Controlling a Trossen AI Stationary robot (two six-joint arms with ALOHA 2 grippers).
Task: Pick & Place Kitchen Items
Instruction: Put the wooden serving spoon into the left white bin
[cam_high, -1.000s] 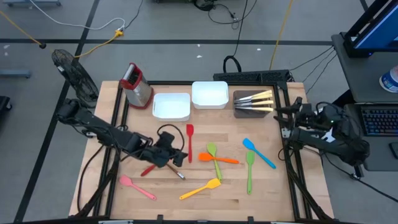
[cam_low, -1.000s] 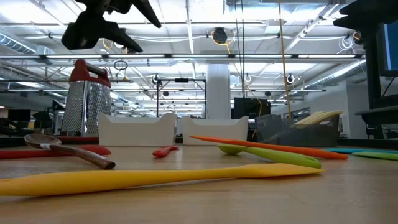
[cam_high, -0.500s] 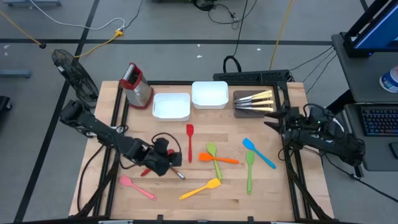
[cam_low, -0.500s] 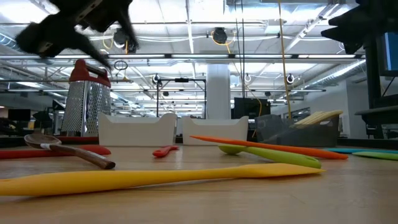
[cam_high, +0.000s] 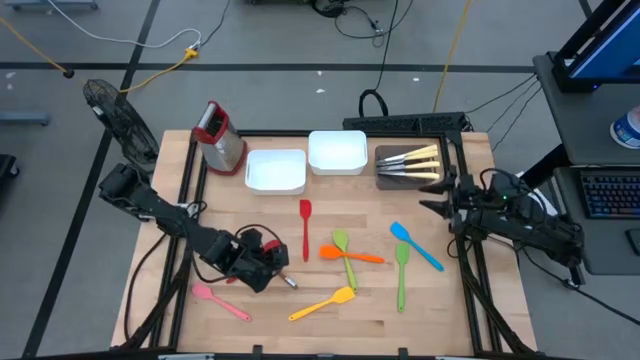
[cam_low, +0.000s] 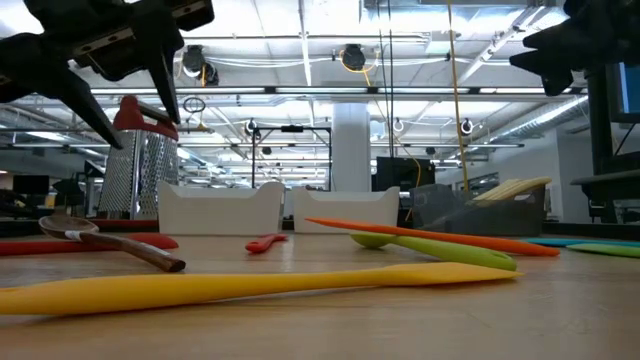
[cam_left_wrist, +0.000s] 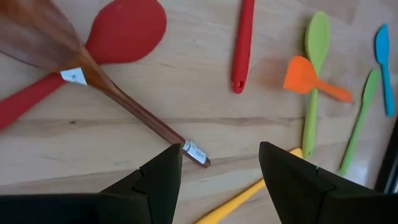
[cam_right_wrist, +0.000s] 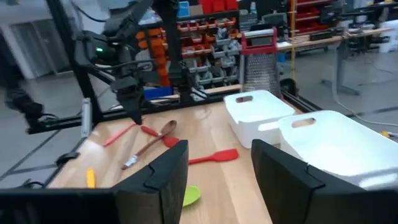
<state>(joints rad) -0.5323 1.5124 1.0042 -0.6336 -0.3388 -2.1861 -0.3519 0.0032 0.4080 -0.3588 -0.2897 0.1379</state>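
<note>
Overhead, the left gripper (cam_high: 272, 262), jaws apart, hides most of the brown spoon (cam_left_wrist: 93, 78) and red spoon (cam_left_wrist: 118, 34) near the bench's (cam_high: 400, 325) left edge; the right gripper (cam_high: 437, 197), jaws apart, waits at the right edge.

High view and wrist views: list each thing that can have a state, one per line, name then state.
left pincer: open, empty, above the brown spoon's handle end
right pincer: open, empty, at the table's right edge
brown spoon: flat, lying across the red spoon
red spoon: flat, under the brown spoon
white trays: empty
dark tray: holds the knives
knives: in the dark tray
</note>
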